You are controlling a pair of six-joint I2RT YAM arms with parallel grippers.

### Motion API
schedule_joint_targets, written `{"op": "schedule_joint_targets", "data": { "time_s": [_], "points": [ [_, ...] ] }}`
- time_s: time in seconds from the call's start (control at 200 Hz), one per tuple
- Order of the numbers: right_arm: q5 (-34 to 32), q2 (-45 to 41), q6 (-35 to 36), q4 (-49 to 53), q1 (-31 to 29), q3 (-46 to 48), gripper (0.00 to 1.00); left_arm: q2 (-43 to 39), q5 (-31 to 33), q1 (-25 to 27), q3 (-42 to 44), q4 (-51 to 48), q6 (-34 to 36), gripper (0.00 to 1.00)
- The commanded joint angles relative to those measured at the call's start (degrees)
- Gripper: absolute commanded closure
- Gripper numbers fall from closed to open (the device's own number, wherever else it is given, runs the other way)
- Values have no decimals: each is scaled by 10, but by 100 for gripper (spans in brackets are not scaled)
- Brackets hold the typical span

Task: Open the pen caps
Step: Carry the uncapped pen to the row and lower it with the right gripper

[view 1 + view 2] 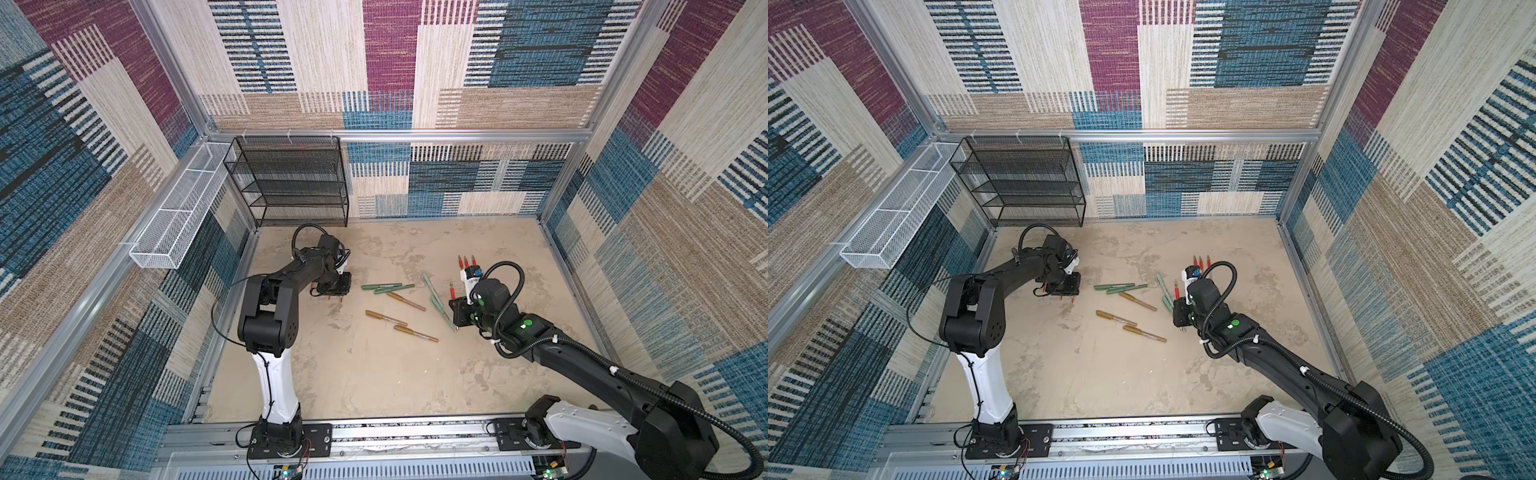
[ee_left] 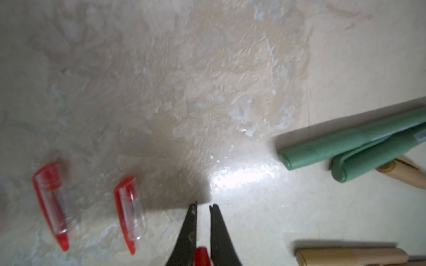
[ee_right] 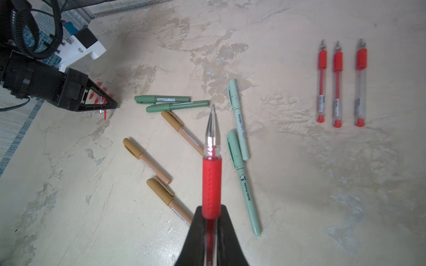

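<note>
Left wrist view: the left gripper [image 2: 203, 204] has its fingers almost pressed together, pinching a red cap [image 2: 202, 255] deep between them.
Just beside those fingers: 2 loose caps [image 2: 51, 205], red and clear, lie flat on the table [image 2: 207, 69], a little apart from each other.
Farther out from those fingers: the green markers [image 2: 345, 147] lie touching, with the gold markers [image 2: 345, 254] past them, all with caps on.
Right wrist view: the right gripper [image 3: 211, 208] is clamped on the red pen [image 3: 211, 184], whose bare tip sticks out well beyond the fingertips, clear of the table.
Beyond that tip: 4 green and 3 gold markers are scattered between the 2 grippers.
Farthest from the right fingers: 3 uncapped red pens [image 3: 337, 85] lie side by side in a row, not touching.
Step in hand: by my reckoning the 4th red pen is open, with cap and barrel in separate grippers and neither set down yet.
Next move: the left fingers should lower and spread beside the loose caps. The right should lay its pen alongside the row, and then 7 markers wait.
</note>
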State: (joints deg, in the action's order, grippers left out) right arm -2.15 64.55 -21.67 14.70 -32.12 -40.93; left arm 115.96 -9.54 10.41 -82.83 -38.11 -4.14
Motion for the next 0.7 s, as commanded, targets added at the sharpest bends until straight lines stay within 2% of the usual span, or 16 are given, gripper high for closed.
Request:
{"op": "schedule_joint_targets", "data": {
  "time_s": [0.0, 0.311, 0.486, 0.696],
  "points": [
    [-3, 13, 32, 14, 24, -23, 100, 10, 16, 1, -13, -21, 6, 82],
    [13, 90, 92, 38, 139, -107, 99, -39, 5, 4, -10, -23, -8, 56],
    [19, 174, 129, 37, 208, -164, 97, -124, -12, 4, 18, -11, -19, 47],
    [32, 296, 160, 36, 268, -226, 95, -268, -32, 4, 109, 37, -2, 32]
  ]
}}
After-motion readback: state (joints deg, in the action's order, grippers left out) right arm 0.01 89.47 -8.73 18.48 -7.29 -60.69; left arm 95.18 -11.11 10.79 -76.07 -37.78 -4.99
